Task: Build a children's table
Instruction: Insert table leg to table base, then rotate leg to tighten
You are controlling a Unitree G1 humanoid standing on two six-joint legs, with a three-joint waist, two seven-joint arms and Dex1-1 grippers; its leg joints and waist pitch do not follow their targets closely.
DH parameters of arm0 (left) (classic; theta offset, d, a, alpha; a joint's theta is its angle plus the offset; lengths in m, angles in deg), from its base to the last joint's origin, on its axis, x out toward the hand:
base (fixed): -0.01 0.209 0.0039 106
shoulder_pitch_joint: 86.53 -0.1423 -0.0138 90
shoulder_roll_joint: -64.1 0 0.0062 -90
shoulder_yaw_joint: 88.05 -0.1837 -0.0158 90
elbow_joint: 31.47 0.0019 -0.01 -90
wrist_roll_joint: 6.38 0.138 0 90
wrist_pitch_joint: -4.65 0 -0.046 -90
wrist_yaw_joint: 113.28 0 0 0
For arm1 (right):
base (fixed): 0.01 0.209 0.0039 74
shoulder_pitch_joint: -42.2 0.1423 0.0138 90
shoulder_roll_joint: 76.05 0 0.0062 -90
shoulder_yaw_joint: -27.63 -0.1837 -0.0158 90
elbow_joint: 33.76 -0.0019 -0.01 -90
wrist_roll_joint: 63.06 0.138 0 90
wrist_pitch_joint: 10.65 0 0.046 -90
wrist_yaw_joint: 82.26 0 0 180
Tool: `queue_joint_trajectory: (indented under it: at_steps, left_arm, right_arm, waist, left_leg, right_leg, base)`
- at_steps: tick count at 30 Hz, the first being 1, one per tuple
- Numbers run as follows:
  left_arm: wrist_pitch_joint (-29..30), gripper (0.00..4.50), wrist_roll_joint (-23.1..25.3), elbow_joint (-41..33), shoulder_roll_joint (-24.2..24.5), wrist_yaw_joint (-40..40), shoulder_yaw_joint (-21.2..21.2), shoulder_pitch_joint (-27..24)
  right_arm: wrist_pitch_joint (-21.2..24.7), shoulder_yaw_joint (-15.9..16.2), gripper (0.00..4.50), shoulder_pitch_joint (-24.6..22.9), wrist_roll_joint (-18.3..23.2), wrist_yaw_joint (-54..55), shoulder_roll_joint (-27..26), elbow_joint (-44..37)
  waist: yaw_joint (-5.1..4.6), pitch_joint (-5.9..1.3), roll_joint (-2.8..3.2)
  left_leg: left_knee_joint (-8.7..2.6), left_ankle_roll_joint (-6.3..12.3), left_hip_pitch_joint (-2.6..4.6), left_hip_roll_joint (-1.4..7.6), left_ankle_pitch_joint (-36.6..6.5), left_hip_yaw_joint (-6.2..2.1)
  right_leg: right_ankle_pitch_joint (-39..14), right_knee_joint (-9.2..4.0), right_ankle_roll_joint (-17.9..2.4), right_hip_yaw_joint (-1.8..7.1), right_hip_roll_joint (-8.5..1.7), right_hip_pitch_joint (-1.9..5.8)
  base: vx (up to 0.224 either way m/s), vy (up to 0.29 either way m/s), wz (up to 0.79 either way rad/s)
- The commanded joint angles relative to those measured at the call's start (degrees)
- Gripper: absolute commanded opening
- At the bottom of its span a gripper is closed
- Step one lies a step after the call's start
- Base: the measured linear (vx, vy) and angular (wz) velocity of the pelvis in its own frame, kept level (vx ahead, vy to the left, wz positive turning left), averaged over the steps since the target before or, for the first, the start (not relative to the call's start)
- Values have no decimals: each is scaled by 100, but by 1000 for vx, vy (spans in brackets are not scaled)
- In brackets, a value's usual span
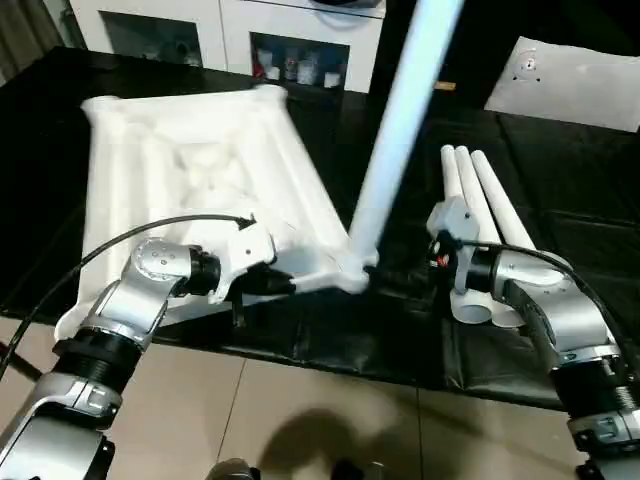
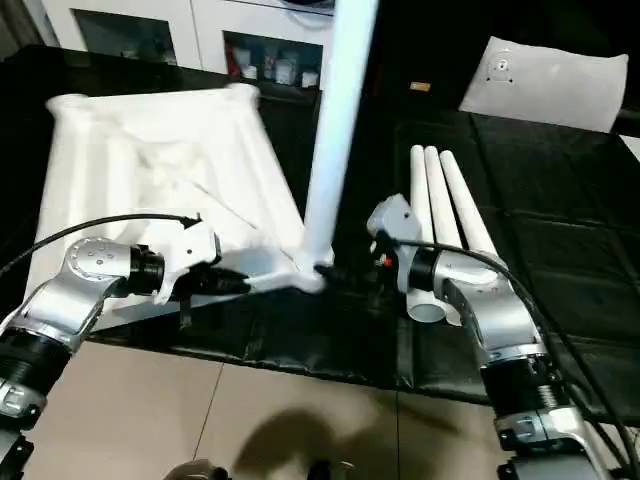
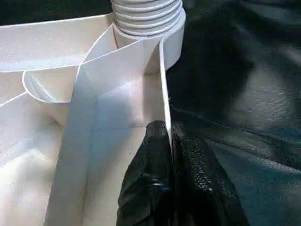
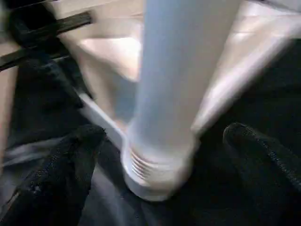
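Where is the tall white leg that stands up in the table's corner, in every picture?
Left eye view: upright leg, centre, rising from the tabletop's near corner.
Right eye view: upright leg, centre.
Left wrist view: its threaded foot in the socket.
Right wrist view: leg between the open right gripper's fingers.
Shared landmark: corner socket.

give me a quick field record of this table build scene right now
tabletop: white plastic rectangular tabletop, ribbed underside up, on the black mat
fitted leg: long white tapered round leg standing in the near corner socket, threads showing at its base
spare legs: three white legs lying side by side on the mat
left tool: shut on the tabletop's thin edge wall near that socket
right tool: open, a finger on either side of the fitted leg's base, not touching
background: white cabinet
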Motion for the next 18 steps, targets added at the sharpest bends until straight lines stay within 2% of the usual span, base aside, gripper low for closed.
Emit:
queue_joint_trajectory:
  at_steps: [1, 3, 9, 11, 13, 18]
  left_arm:
    - [-284, 0, -84, -146, -108, -349, -221, 157]
    - [-359, 0, -97, -80, -136, -531, -241, 185]
    - [-553, 0, -133, 8, -150, -835, -330, 244]
    - [-579, 0, -127, 45, -149, -837, -348, 272]
    - [-584, 0, -117, 69, -149, -828, -352, 289]
    - [-659, 0, -71, 182, -167, -884, -308, 330]
  right_arm:
    - [-79, 65, 448, -22, 56, -255, 85, -85]
    - [-81, 129, 448, 15, 46, -386, 126, -2]
    - [-273, 313, 448, 130, -116, -518, 122, 455]
    - [-286, 333, 414, 157, -155, -523, 96, 588]
    - [-320, 343, 411, 167, -195, -506, 80, 667]
    - [-391, 357, 357, 199, -188, -533, 46, 865]
  waist:
    - [-15, -479, 21]
    - [13, -482, 16]
    - [39, -507, 0]
    - [37, -509, -6]
    - [38, -513, 0]
    - [40, -489, 5]
  left_leg:
    - [-349, 823, 25, 534, 69, -164]
    - [-352, 798, 41, 552, 103, -167]
    - [-341, 709, 15, 530, 139, -163]
    - [-338, 690, 5, 526, 121, -162]
    - [-336, 693, 6, 522, 138, -162]
    - [-339, 695, 1, 519, 60, -158]
  right_leg:
    - [-1259, -333, -672, 534, -733, 434]
    - [-1228, -323, -698, 534, -738, 421]
    - [-1222, -311, -692, 531, -747, 446]
    - [-1254, -312, -667, 529, -747, 453]
    - [-1228, -309, -659, 526, -736, 453]
    - [-1367, -336, -607, 520, -738, 450]
  base:
    - [0, 0, 0]
    - [0, 0, 0]
    - [0, 0, 0]
    - [0, 0, 0]
    - [0, 0, 0]
    - [0, 0, 0]
